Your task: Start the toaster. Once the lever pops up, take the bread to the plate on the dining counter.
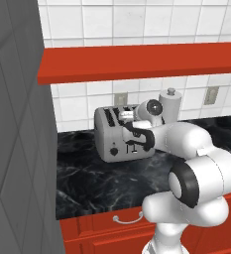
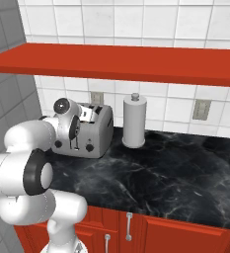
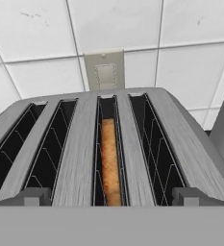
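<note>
my jaws stand wide with nothing in them, my gripper (image 3: 111, 196) poised above the front edge of the boxy silver-grey four-slot toaster (image 1: 123, 134) on the black marble countertop (image 1: 92, 183). the golden-brown bread slice (image 3: 110, 161) sits deep in the toaster's third slot from the left. to do this well, i judge i should drop to the thin black lever (image 2: 77, 143) on the toaster's front and press straight down. my hand view shows the bread; the base views show the levers and the white paper-towel roll (image 2: 134, 121) beside the toaster.
</note>
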Controlling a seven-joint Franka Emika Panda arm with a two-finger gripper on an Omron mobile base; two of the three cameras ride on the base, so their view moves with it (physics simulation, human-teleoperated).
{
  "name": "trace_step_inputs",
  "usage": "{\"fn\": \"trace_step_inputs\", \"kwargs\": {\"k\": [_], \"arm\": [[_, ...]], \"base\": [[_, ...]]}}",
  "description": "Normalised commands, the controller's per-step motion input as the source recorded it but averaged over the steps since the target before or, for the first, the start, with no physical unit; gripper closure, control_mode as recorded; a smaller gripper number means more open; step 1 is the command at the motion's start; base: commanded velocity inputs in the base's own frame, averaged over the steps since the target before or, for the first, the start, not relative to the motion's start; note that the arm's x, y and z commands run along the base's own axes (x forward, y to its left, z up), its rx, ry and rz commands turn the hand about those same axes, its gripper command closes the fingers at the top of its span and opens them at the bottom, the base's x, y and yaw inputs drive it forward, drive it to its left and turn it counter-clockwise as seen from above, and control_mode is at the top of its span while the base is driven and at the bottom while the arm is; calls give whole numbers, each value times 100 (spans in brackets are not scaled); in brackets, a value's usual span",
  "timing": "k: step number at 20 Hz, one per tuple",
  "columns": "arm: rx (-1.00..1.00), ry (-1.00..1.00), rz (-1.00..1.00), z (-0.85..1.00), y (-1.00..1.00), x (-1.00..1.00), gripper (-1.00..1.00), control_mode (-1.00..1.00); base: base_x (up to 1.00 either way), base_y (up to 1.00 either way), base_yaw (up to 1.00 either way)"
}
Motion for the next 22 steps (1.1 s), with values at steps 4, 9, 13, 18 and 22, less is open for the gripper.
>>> {"fn": "trace_step_inputs", "kwargs": {"k": [4,9,13,18,22], "arm": [[0,0,0,0,0,0,-100,-100],[0,0,0,0,0,0,-100,-100],[0,0,0,0,0,0,-100,-100],[0,0,0,0,0,0,-100,-100],[0,0,0,0,0,0,-100,-100]], "base": [[0,0,0],[0,0,0],[0,0,0],[0,0,0],[0,0,0]]}}
